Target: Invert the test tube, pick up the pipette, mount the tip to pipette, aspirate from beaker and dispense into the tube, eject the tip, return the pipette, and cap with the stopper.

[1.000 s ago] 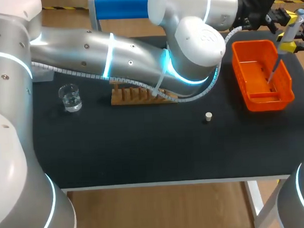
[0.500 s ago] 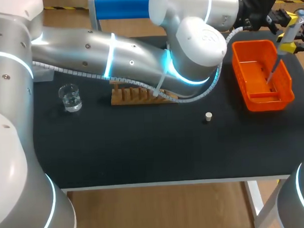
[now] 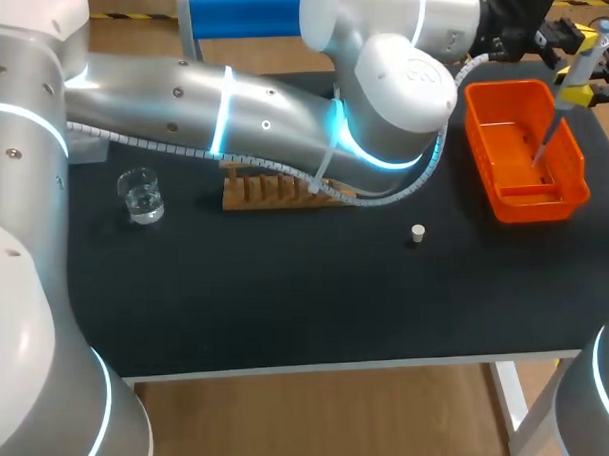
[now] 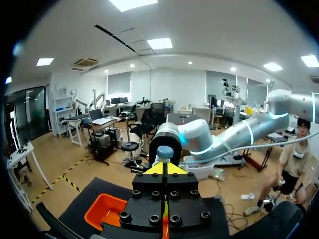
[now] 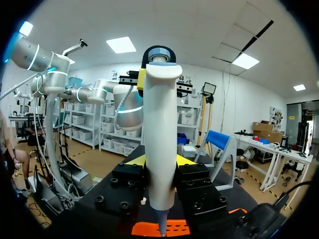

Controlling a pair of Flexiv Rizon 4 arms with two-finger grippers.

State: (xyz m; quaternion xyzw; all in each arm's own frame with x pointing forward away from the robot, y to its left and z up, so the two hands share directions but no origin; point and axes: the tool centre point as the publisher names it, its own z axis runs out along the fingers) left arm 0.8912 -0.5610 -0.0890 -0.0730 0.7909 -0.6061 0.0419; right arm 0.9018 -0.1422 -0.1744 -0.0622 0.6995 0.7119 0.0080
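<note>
Two-sidedly clamping the pipette [image 5: 160, 139] mid-barrel with the right fingers [image 3: 576, 95], upright over the bin [image 3: 481, 132] on the desk [image 3: 287, 289]. Resting the left fingers [image 4: 177, 169], seemingly closed, by its plunger [image 4: 165, 153]. Judging it light, stiff, slick plastic; gripping the barrel, sparing the tip [image 3: 545, 145].

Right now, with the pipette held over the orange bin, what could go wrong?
1. The pipette, clamped in the right gripper, has its tip over the orange bin, close to one wall; an ejected tip might bounce out.
2. The left arm's cable hangs well above the wooden rack; lowering the arm could snag it.
3. The loose stopper could roll if brushed.
</note>
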